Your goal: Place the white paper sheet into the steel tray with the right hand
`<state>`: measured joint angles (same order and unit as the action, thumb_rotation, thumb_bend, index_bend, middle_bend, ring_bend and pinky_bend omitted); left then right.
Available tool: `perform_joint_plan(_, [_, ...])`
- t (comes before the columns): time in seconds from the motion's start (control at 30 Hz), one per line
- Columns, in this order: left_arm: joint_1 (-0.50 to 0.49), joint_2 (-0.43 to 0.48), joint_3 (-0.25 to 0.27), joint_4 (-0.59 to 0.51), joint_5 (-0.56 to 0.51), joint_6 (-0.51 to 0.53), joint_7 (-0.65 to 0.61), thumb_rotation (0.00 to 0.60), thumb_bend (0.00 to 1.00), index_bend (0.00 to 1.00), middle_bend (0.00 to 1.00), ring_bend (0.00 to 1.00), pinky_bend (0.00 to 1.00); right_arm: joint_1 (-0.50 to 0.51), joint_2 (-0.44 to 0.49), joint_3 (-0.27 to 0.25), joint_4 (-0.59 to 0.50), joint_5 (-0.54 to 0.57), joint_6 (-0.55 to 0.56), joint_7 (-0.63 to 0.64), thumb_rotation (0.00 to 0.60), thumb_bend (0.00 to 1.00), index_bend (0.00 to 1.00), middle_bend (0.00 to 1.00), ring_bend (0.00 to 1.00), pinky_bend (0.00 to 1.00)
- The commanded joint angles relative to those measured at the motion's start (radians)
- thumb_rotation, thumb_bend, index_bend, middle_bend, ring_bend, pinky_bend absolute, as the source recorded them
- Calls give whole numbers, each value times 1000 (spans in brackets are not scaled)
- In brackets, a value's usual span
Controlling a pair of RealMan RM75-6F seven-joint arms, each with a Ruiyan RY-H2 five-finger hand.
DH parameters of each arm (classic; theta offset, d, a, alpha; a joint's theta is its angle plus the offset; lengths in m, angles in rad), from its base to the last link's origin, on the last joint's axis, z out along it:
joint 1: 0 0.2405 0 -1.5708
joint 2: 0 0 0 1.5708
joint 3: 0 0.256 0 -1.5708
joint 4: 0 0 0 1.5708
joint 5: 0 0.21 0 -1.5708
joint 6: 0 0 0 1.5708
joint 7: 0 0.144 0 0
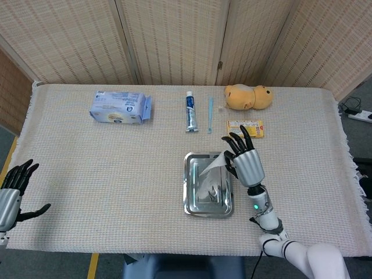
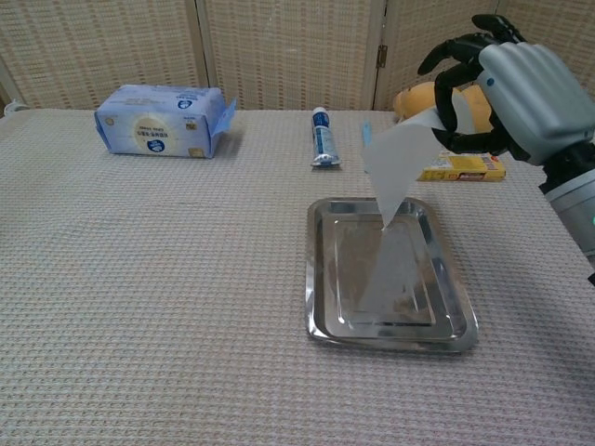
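The right hand (image 2: 521,93) pinches the white paper sheet (image 2: 398,163) by its upper edge, dangling it above the steel tray (image 2: 386,269) near the worktop's front edge. Let go here, I judge the limp sheet could drift or drape over the rim. The left hand (image 1: 13,195) is spread, idle. No label is readable.
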<state>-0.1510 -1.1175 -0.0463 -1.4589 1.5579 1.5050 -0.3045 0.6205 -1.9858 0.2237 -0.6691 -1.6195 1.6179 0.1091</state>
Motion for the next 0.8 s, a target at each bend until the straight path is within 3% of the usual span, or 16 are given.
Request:
perform_joint_plan(0.03, [-2, 2, -3, 9, -9, -9, -9, 600, 215, 11, 0, 0, 5, 11, -54, -12, 79, 15, -19, 52, 600, 553, 783, 333, 215, 0])
perform_joint_plan(0.27, [4, 5, -1, 8, -2, 4, -10, 600, 214, 11, 0, 0, 6, -75, -61, -75, 127, 6, 36, 114, 600, 554, 783, 335, 214, 0])
perform_joint_plan(0.4, [6, 4, -1, 5, 1, 9, -3, 600, 214, 12, 0, 0, 7, -117, -13, -97, 53, 3, 61, 145, 600, 554, 783, 335, 212, 0])
perform_joint_plan(0.67, [6, 0, 3, -6, 10, 13, 23, 600, 214, 11, 0, 0, 9, -217, 74, -228, -102, -39, 12, 85, 600, 553, 783, 335, 214, 0])
perform_joint_plan(0.8, [6, 0, 4, -8, 12, 13, 25, 600, 214, 12, 0, 0, 9, -233, 82, -245, -129, -42, -12, 74, 600, 554, 784, 335, 216, 0])
